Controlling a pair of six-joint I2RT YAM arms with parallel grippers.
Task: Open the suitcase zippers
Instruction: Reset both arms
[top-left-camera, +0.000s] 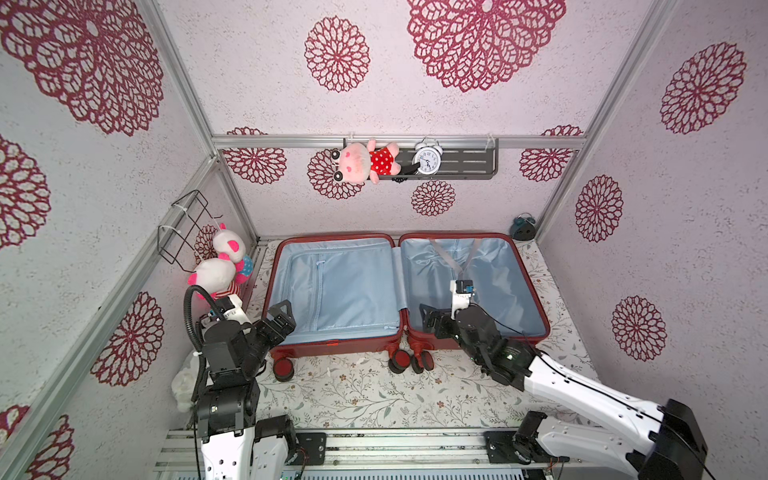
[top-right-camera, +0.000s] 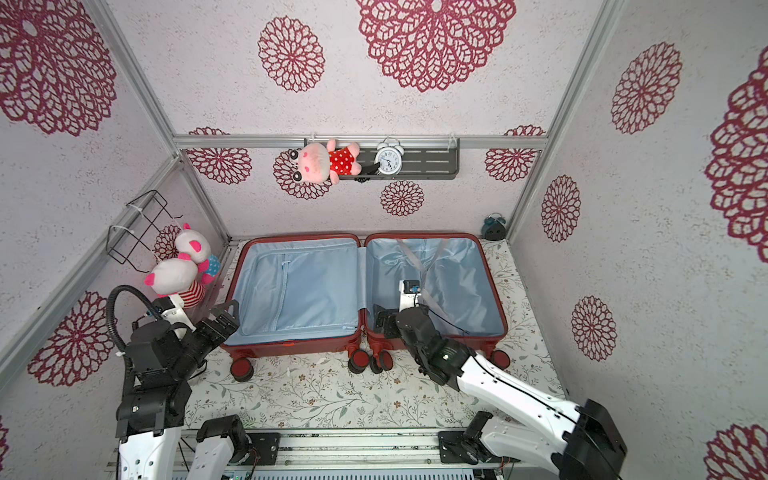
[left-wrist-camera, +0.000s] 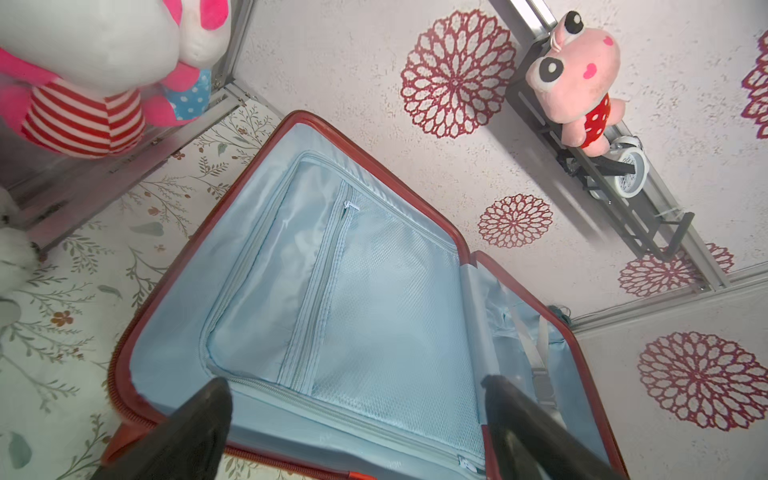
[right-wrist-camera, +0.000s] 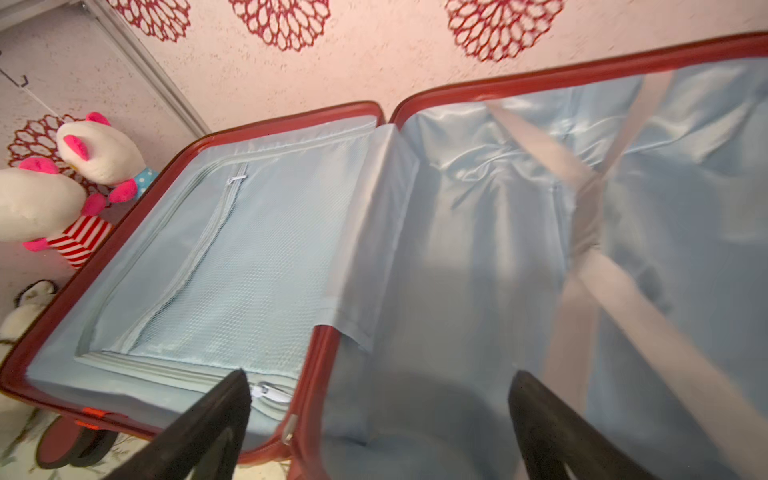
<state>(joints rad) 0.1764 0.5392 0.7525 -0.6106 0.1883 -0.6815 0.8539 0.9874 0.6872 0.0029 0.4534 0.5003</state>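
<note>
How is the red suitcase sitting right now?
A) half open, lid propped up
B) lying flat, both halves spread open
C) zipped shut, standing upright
B: in a top view the suitcase lies flat with both halves spread, its light blue lining facing up.

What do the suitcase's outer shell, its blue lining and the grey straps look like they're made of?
The suitcase shell looks like hard moulded plastic: glossy dark red, with a rigid rim. The lining looks like thin synthetic fabric, satiny, with sheen and wrinkles. The straps look like flat woven webbing, matte grey, possibly nylon.
</note>
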